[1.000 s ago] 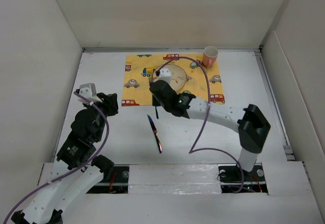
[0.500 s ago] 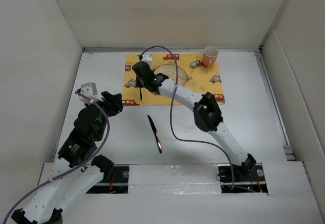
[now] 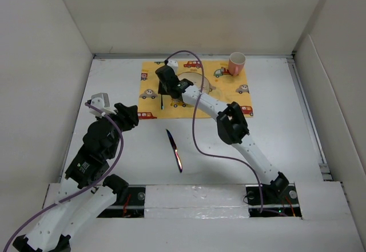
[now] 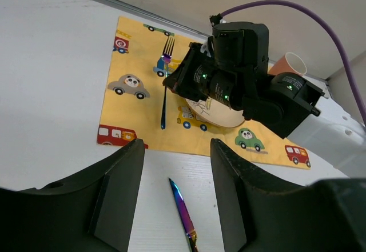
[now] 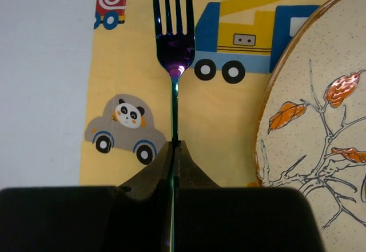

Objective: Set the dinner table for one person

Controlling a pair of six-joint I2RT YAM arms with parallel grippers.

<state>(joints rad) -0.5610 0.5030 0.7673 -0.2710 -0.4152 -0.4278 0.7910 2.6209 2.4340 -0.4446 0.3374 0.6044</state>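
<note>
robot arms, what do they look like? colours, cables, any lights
Both the left arm and right arm are white shells joined by black housings, each trailed by a purple cable. A small white box sits by each wrist. The left gripper and right gripper have matte black fingers; green lights dot the right one's body.

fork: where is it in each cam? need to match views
Top external: fork over the left part of the yellow mat.
Left wrist: upper centre, tines pointing up.
Right wrist: centre, handle clamped in the right tool.
Shared landmark: panda car print, left of the fork in all three.
</note>
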